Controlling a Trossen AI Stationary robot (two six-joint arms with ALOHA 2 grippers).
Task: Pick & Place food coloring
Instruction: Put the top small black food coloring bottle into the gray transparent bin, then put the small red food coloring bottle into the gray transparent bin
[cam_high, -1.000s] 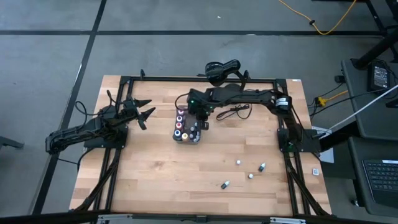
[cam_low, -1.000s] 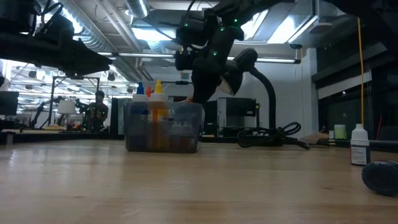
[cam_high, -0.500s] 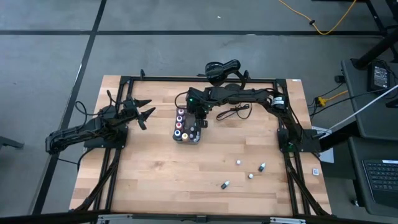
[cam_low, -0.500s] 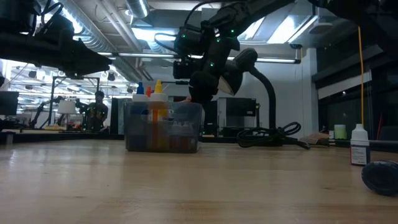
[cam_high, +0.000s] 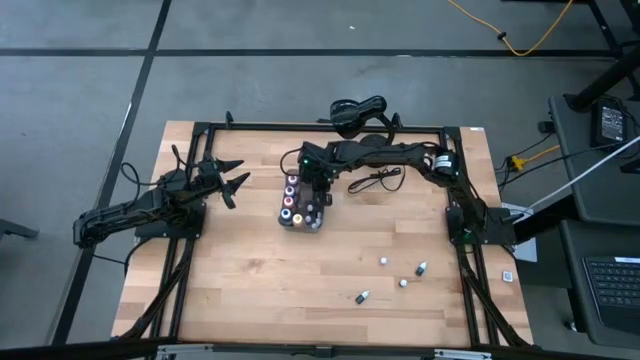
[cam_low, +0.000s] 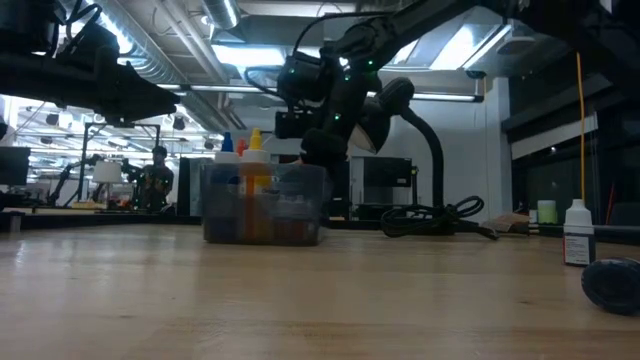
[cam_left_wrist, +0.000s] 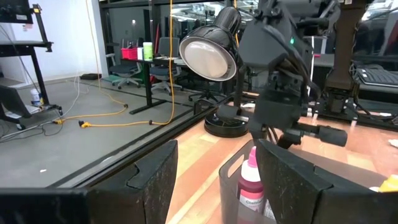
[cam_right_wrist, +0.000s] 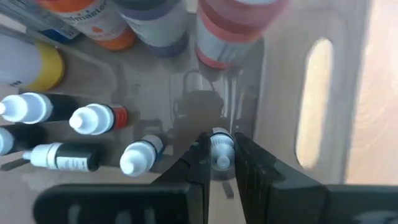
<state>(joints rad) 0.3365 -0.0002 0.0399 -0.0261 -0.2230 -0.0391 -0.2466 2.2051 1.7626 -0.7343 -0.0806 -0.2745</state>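
Pinching a tiny white-capped dropper bottle (cam_right_wrist: 221, 148) between nearly closed fingers, the right gripper (cam_right_wrist: 219, 163) hangs over the clear plastic tray's (cam_high: 300, 222) end nearest the black round-based lamp (cam_high: 350, 110). Released off-centre, the bottle could topple its upright neighbours inside the tray. Four loose bottles (cam_high: 402, 282) lie well apart from the tray. Beyond its other side, the left gripper (cam_high: 236, 180) waits spread.
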